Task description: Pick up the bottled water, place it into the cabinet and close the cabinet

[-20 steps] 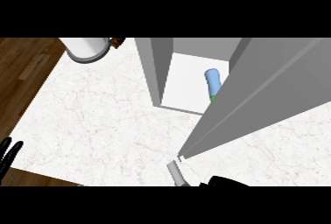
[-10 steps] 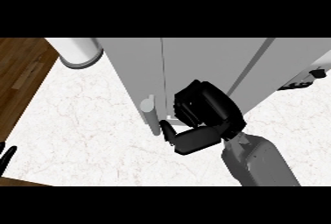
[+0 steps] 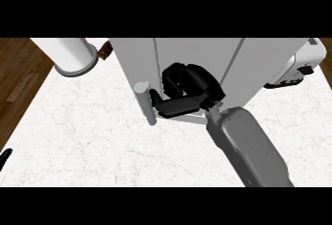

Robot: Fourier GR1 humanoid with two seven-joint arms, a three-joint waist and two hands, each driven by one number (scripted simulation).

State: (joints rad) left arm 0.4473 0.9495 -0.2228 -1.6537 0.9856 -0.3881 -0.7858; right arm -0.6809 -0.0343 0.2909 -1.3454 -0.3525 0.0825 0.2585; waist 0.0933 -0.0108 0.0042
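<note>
Right hand (image 3: 188, 90) against the front of the grey cabinet (image 3: 194, 57), door nearly shut.

No writing or label can be read anywhere. The right forearm (image 3: 246, 149) rises from below the cabinet, its black hand pressed to the door, fingers curled with nothing visibly in them, thumb toward the handle (image 3: 140, 88). The bottled water is out of sight. Left of the cabinet stands a white cylinder (image 3: 68, 55); to its right, a white appliance (image 3: 298, 66). Only a fingertip of the left hand (image 3: 5, 156) shows, far left of the cabinet on the marble surface (image 3: 84, 145); its state cannot be told.
</note>
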